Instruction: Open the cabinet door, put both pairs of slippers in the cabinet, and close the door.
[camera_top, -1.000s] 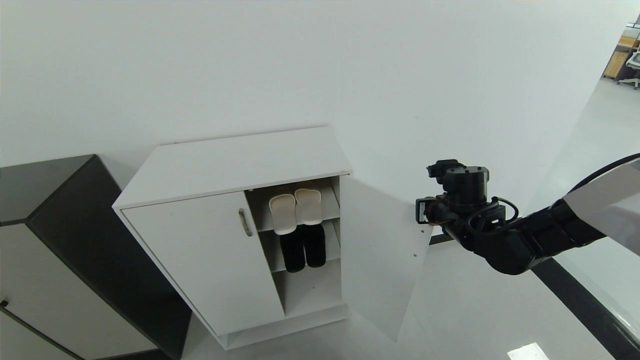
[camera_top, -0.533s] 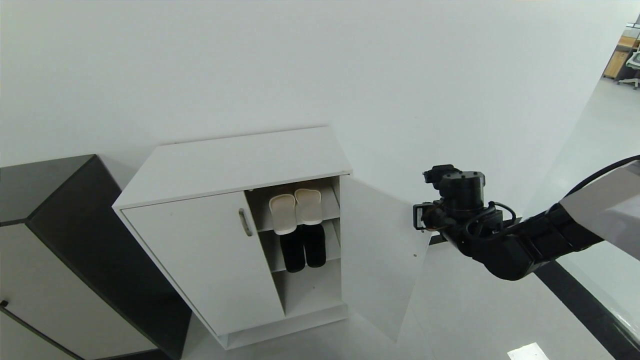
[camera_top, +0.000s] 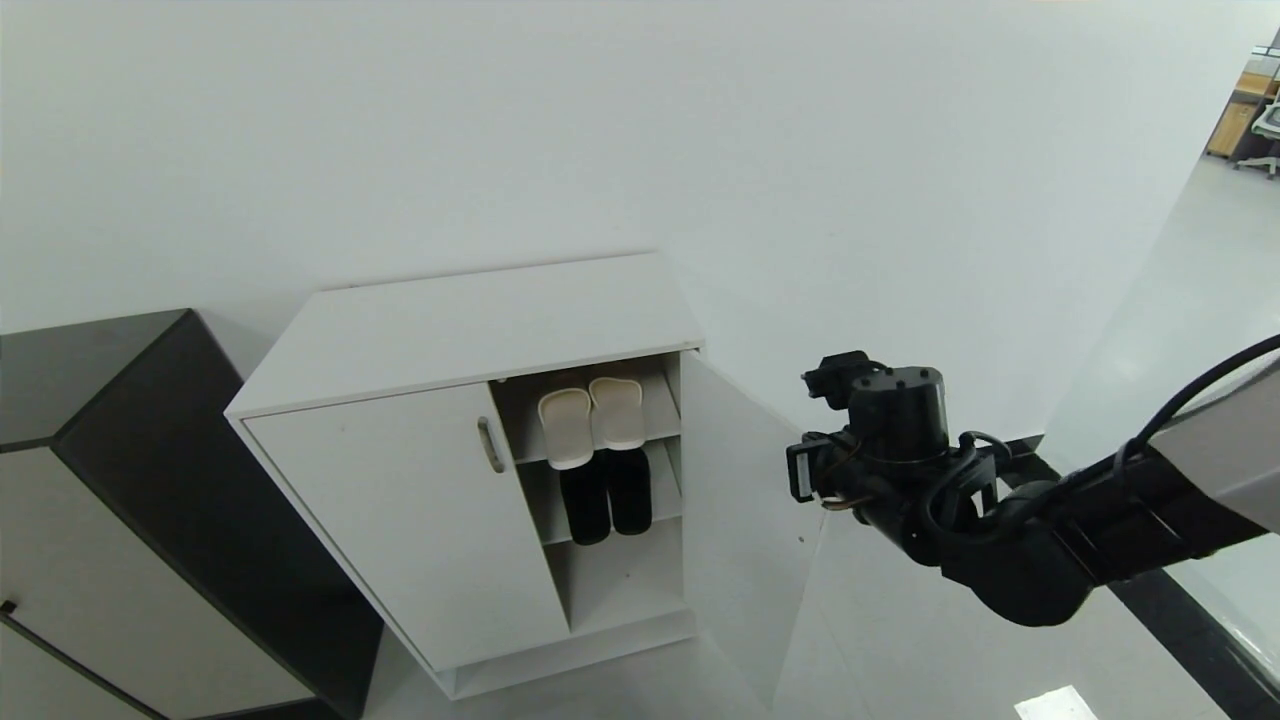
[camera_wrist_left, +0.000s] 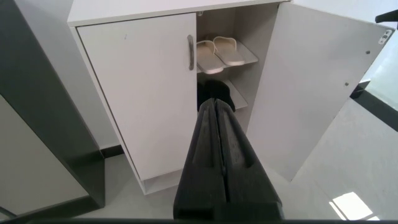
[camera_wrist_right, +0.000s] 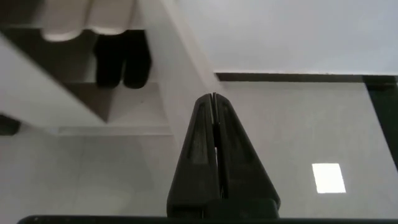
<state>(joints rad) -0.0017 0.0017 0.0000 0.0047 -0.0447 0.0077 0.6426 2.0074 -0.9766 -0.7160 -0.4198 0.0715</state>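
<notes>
We see the R gripper (camera_wrist_right: 213, 98) clenched, fingers pressed together w/ nothing between them. Its tips sit right by the free edge of the open R door (camera_wrist_right: 174, 68), on the door's outer side; we can't tell if they touch. The cabinet (camera_top: 470, 330) opening lies beyond that door from the gripper. Inside, the white slippers (camera_top: 592, 425) lie on the top shelf. The black slippers (camera_top: 605, 495) sit directly under them on the mid shelf. The L gripper (camera_wrist_left: 214, 102) is clenched too, empty, pointing at the cabinet front. The shut L door (camera_wrist_left: 143, 93) & its handle (camera_wrist_left: 191, 53) are ahead of it, apart.
</notes>
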